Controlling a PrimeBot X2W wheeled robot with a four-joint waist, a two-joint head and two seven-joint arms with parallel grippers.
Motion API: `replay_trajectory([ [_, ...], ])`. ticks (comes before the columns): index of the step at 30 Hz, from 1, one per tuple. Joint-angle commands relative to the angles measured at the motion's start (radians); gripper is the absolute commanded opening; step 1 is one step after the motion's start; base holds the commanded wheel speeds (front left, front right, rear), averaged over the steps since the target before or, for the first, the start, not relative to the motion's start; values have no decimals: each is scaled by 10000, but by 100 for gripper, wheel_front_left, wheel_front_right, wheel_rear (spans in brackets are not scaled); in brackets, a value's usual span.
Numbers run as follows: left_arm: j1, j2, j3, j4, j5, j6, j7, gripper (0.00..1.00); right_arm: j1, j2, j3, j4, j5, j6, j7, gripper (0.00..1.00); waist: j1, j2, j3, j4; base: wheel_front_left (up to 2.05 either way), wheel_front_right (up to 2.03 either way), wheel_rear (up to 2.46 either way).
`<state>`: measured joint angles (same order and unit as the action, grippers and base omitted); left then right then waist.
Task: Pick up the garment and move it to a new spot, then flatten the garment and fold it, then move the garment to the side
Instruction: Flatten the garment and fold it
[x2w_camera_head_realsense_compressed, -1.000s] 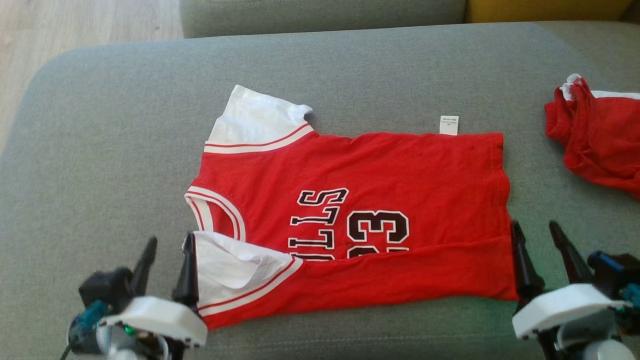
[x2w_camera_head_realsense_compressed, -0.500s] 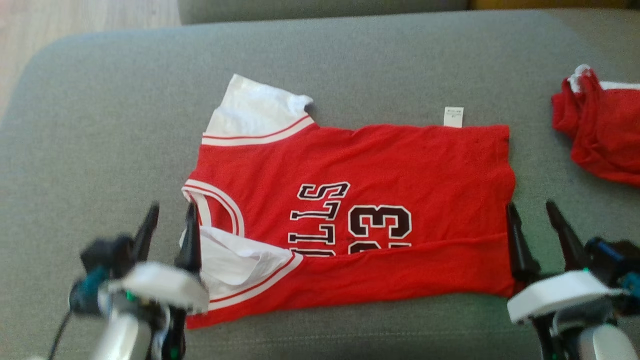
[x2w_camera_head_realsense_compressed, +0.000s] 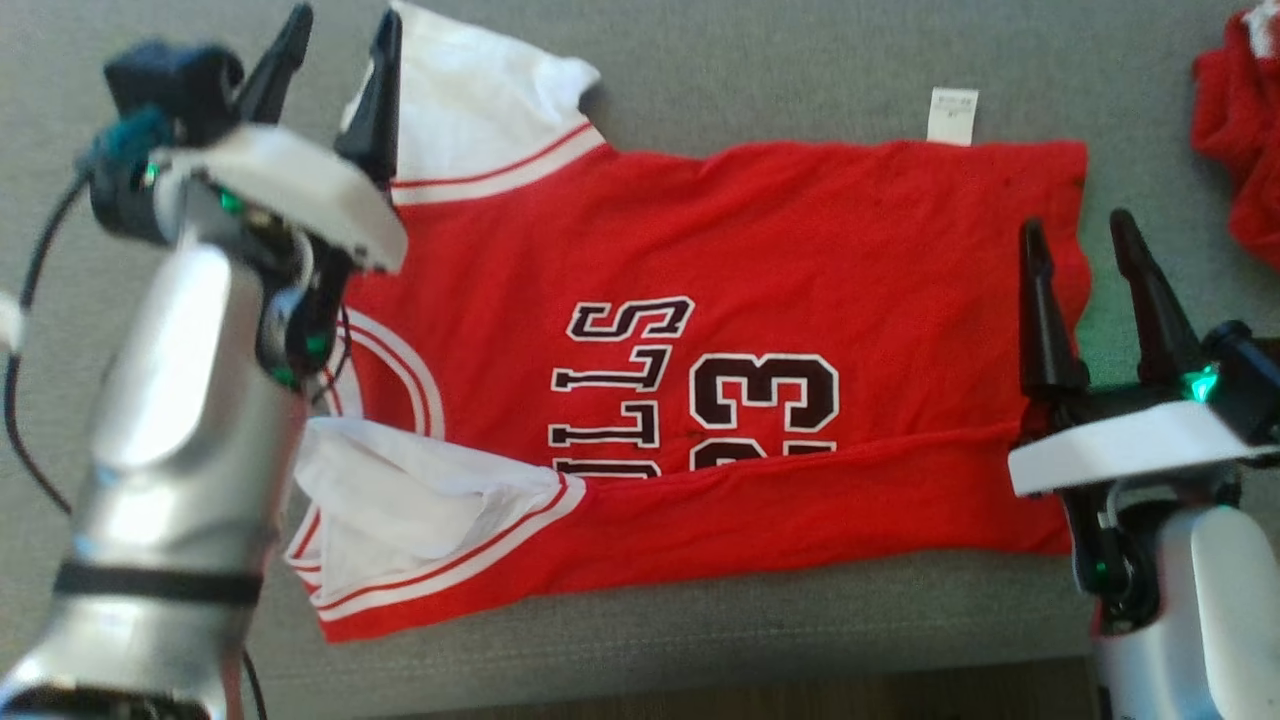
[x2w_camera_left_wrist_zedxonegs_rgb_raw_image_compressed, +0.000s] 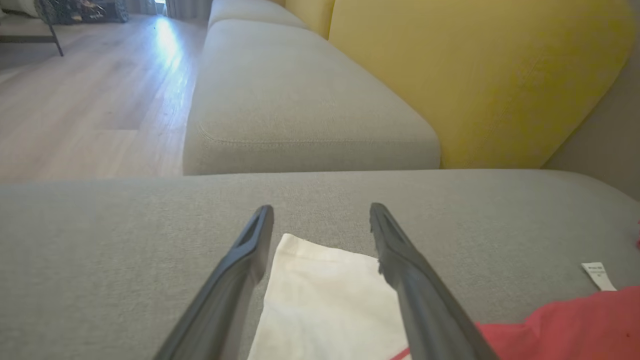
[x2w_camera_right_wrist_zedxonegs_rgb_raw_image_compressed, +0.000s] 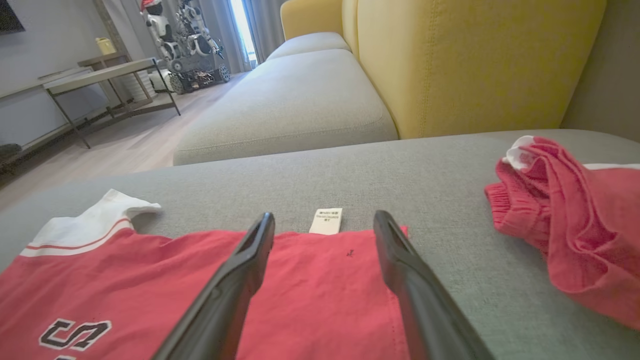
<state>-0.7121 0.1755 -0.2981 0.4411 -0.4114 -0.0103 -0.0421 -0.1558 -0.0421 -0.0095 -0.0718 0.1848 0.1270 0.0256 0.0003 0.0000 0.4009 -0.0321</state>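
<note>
The garment (x2w_camera_head_realsense_compressed: 740, 230) is a red jersey with white sleeves and black "23" lettering, spread on the grey sofa cushion (x2w_camera_head_realsense_compressed: 760, 70). Its near long edge is folded over onto the body. My left gripper (x2w_camera_head_realsense_compressed: 344, 15) stands open above the far white sleeve (x2w_camera_head_realsense_compressed: 480, 100); in the left wrist view that sleeve (x2w_camera_left_wrist_zedxonegs_rgb_raw_image_compressed: 325, 300) lies between the spread fingers (x2w_camera_left_wrist_zedxonegs_rgb_raw_image_compressed: 240, 270) of my left gripper (x2w_camera_left_wrist_zedxonegs_rgb_raw_image_compressed: 320, 207). My right gripper (x2w_camera_head_realsense_compressed: 1075, 222) is open over the hem at the right end. The right wrist view shows the red cloth (x2w_camera_right_wrist_zedxonegs_rgb_raw_image_compressed: 310, 290) and its white label (x2w_camera_right_wrist_zedxonegs_rgb_raw_image_compressed: 326, 221) under my right gripper (x2w_camera_right_wrist_zedxonegs_rgb_raw_image_compressed: 325, 216). Neither gripper holds anything.
A second crumpled red garment (x2w_camera_head_realsense_compressed: 1240, 130) lies at the far right of the cushion (x2w_camera_right_wrist_zedxonegs_rgb_raw_image_compressed: 575, 230). Behind are a yellow back cushion (x2w_camera_left_wrist_zedxonegs_rgb_raw_image_compressed: 475, 75), another grey seat (x2w_camera_left_wrist_zedxonegs_rgb_raw_image_compressed: 300, 100) and wooden floor (x2w_camera_left_wrist_zedxonegs_rgb_raw_image_compressed: 75, 100). The sofa's front edge (x2w_camera_head_realsense_compressed: 700, 670) runs along the bottom.
The head camera has tilted down and closer. My left gripper has gone from the near sleeve forward to the far white sleeve. The right gripper has advanced along the hem. Both stay open.
</note>
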Motion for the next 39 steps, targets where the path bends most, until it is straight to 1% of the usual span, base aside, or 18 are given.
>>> replay_trajectory([
  [1, -750, 225, 235, 242, -72, -143, 90, 100, -262, -81, 275, -286, -6, 37, -116, 100, -3, 0, 584, -247, 0, 0, 0],
  [4, -1663, 232, 159, 1586, -106, -420, 223, 100, -497, -81, 399, -175, 62, 37, -145, 100, -3, 0, 908, -455, 0, 0, 0],
  [8, -2559, 348, 15, 3253, -57, -662, 345, 100, -730, -81, 545, -1, 171, 37, -252, 100, -3, 0, 1224, -740, 0, 0, 0],
  [14, -3318, 508, -62, 5122, -26, -756, 313, 100, -868, -81, 601, 262, 303, 37, -399, 100, -3, 0, 1504, -1015, 0, 0, 0],
  [18, -3572, 399, -107, 5951, -65, -772, 143, 100, -958, -81, 448, 369, 312, 37, -410, 100, -3, 0, 1568, -1029, 0, 0, 0],
  [19, -3629, 357, -142, 6103, -69, -804, 96, 45, -1004, -81, 382, 381, 292, 37, -388, 100, -3, 0, 1576, -1015, 0, 0, 0],
  [20, -3680, 320, -181, 6236, -60, -826, 22, 0, -1070, -81, 314, 384, 275, 37, -366, 100, -3, 0, 1573, -993, 0, 0, 0],
  [27, -3973, 58, -412, 6614, -34, -986, -700, 0, -1618, -152, -130, 563, 196, 37, 178, 100, -3, 0, 1438, -726, 0, 0, 0],
  [34, -4450, -329, -638, 6558, 30, -1061, -1677, 0, -2519, -972, -315, 1664, 602, 37, 1571, 100, -3, 0, 1361, -105, 0, 0, 0],
  [39, -4608, -556, -756, 6234, 17, -1107, -2015, 0, -2867, -1331, -432, 2158, 846, 37, 2785, 100, -3, 0, 1343, 312, 0, 0, 0],
])
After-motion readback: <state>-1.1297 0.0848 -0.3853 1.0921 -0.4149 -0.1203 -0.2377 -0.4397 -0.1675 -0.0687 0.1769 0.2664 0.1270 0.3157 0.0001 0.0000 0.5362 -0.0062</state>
